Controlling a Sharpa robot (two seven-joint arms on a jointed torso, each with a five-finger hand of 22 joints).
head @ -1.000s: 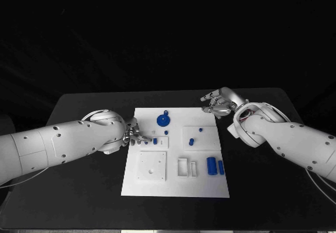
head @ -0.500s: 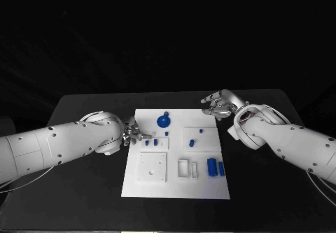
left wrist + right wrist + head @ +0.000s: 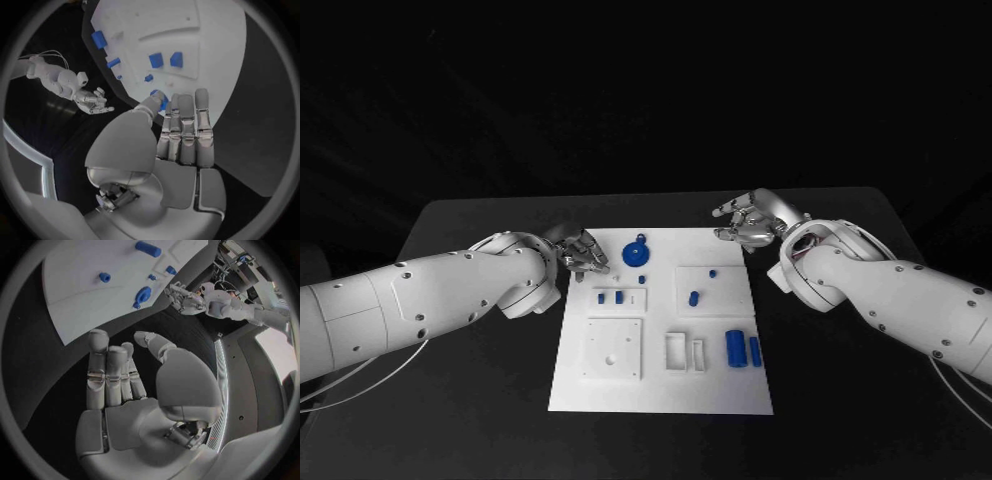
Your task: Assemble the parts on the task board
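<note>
Left robot hand [image 3: 578, 250] hovers at the task board [image 3: 661, 385]'s left edge near its far corner, fingers loosely extended, nothing in them: released. The round blue part [image 3: 636, 250] lies just beside its fingertips; the wrist view puts it right at the tips. Right robot hand [image 3: 753, 218] is also empty, fingers apart, off the board's far right corner over the desk [image 3: 459, 400]. Likely step: reach for the round part. Next: close on it cleanly, then seat it. Two small blue pegs [image 3: 609, 297] stand just nearer; two cylinders [image 3: 743, 347] lie at right.
</note>
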